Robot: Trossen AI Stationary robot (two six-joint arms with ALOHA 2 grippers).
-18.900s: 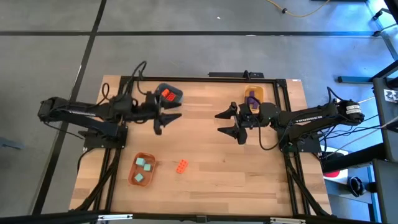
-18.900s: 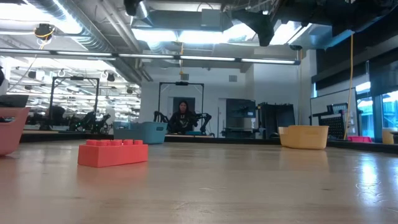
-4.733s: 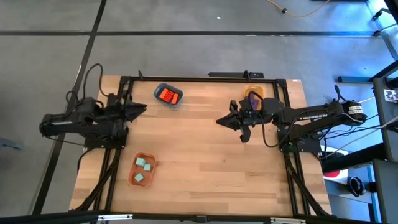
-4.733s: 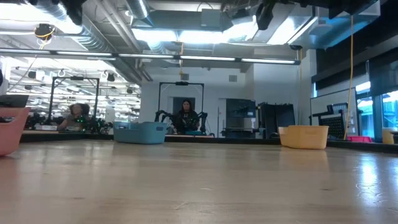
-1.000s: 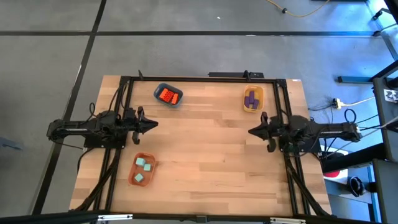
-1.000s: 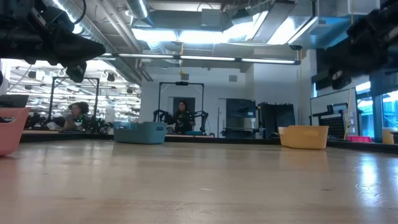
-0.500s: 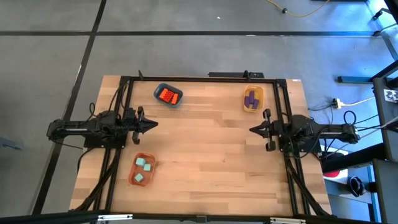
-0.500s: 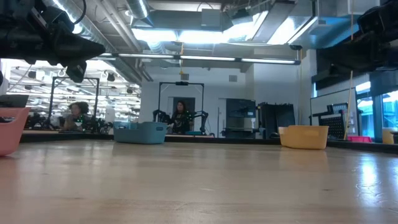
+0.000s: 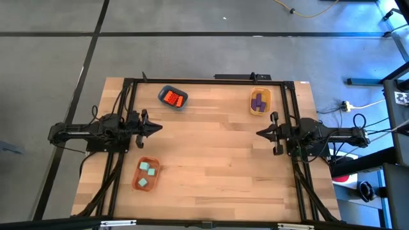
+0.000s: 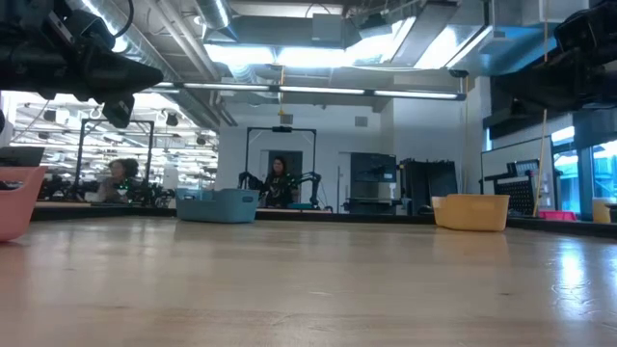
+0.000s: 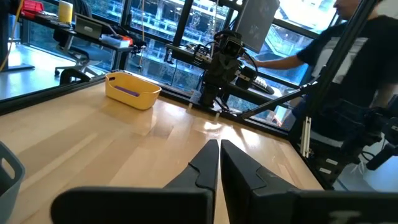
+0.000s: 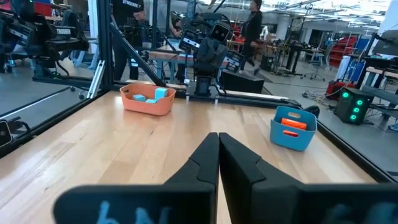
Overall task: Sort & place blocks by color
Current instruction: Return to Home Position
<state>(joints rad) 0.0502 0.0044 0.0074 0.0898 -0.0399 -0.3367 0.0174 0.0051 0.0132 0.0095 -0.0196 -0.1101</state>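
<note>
Both arms are raised at opposite sides of the worktop (image 9: 211, 160), and neither one is holding anything. The left arm (image 9: 96, 132) is at the left edge and the right arm (image 9: 326, 134) at the right edge, pointing at each other across the wood. The left fingers (image 11: 205, 168) are pressed together, empty. The right fingers (image 12: 206, 158) are clenched the same way, also empty.

The blocks are all in the 3 bowls:
- The orange-red blocks (image 9: 172, 98) are in the blue bowl (image 9: 162, 94), back left.
- The purple blocks (image 9: 258, 101) are in the yellow bowl (image 9: 267, 102), back right.
- The teal blocks (image 9: 147, 168) are in the orange bowl (image 9: 155, 177), front left, near the left arm.
</note>
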